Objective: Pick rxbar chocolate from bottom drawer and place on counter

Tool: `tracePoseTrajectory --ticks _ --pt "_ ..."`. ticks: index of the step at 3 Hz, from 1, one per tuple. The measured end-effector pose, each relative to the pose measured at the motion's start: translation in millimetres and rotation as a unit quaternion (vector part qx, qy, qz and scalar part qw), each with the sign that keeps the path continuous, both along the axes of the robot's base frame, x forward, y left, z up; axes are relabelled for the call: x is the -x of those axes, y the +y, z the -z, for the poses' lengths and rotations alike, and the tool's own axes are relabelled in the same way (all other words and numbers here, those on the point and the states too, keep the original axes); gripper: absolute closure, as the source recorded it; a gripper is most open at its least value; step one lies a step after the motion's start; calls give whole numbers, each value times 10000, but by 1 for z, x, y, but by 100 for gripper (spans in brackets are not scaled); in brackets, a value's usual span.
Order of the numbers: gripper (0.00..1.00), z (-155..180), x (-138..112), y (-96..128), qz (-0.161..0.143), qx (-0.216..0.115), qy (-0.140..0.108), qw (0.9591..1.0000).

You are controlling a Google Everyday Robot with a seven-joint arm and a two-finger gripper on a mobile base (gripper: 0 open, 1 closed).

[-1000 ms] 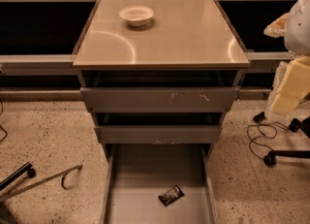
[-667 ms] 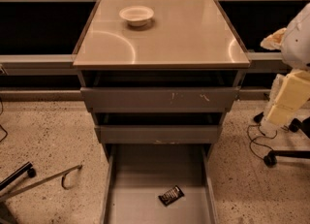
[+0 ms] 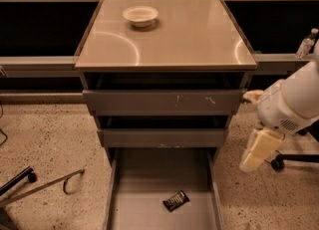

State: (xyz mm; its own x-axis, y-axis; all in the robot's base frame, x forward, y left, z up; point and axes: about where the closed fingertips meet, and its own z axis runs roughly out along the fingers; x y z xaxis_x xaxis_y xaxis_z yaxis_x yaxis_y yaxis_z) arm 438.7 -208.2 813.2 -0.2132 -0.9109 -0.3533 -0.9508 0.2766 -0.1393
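The rxbar chocolate (image 3: 176, 200), a small black wrapper, lies flat on the grey floor of the open bottom drawer (image 3: 144, 176), near its front right. The tan glossy counter (image 3: 194, 37) tops the cabinet. My white arm comes in from the right, and its cream gripper (image 3: 256, 150) hangs beside the cabinet's right side, above and to the right of the bar, apart from it.
A white bowl (image 3: 140, 15) stands at the back left of the counter. Two shallower grey drawers (image 3: 159, 102) are slightly pulled out above the bottom one. A bottle (image 3: 305, 45) stands on the right ledge. A chair base (image 3: 286, 160) is on the right, a metal frame (image 3: 42, 186) on the left.
My arm has moved left and down, from the far right edge to close beside the cabinet's right side. The bar and drawers have not moved.
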Motion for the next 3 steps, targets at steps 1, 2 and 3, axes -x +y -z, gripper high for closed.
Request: tracePoseTrajectory --ticks 1,2,3 --pt "0 85 0 15 159 -277 207 9993" --pt "0 144 -5 28 382 -567 263 9973" --pt "0 145 -5 28 382 -567 263 9973"
